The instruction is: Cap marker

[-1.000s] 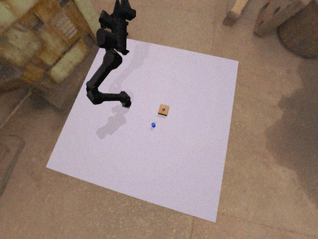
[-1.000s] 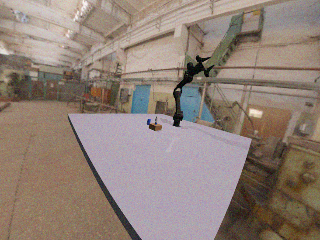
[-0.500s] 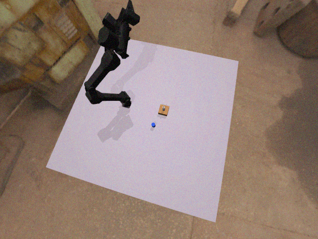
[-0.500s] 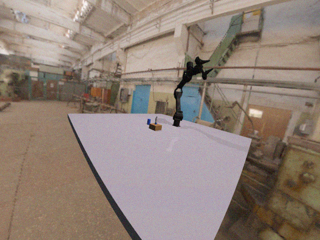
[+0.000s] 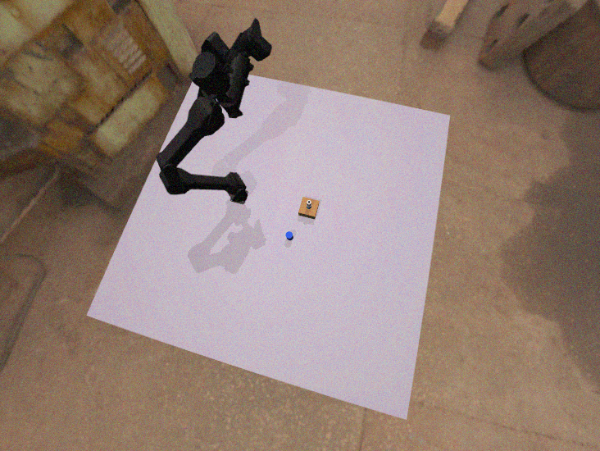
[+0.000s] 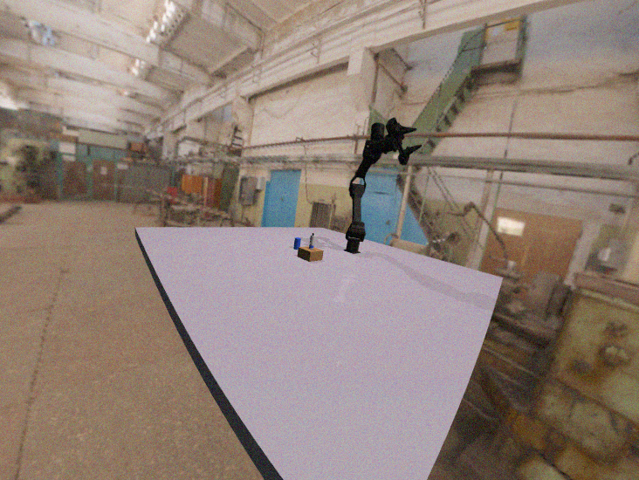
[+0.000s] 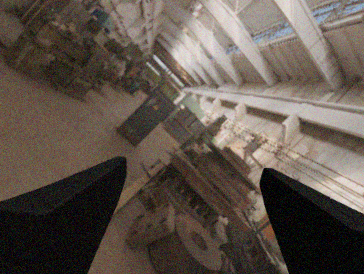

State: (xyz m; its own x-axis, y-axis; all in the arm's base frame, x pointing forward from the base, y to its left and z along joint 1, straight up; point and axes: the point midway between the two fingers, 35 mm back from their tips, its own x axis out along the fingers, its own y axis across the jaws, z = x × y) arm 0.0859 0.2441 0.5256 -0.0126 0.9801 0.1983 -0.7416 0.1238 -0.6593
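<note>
Well below my parted, unladen fingers (image 5: 246, 72) (image 6: 415, 138), the cap (image 5: 289, 235) (image 6: 297, 243) looked light, stiff, best pinched by its sides.

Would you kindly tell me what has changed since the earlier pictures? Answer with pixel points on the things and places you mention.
The gripper (image 5: 246, 67) (image 6: 418, 138) (image 7: 194, 171) has shifted rightward and down the picture in the top view, and sits lower in the exterior view. It has taken hold of nothing and is open. The cap (image 5: 289, 235) (image 6: 297, 243), marker (image 5: 308, 203) (image 6: 312, 241) and block (image 5: 304, 211) (image 6: 310, 254) stayed put.
</note>
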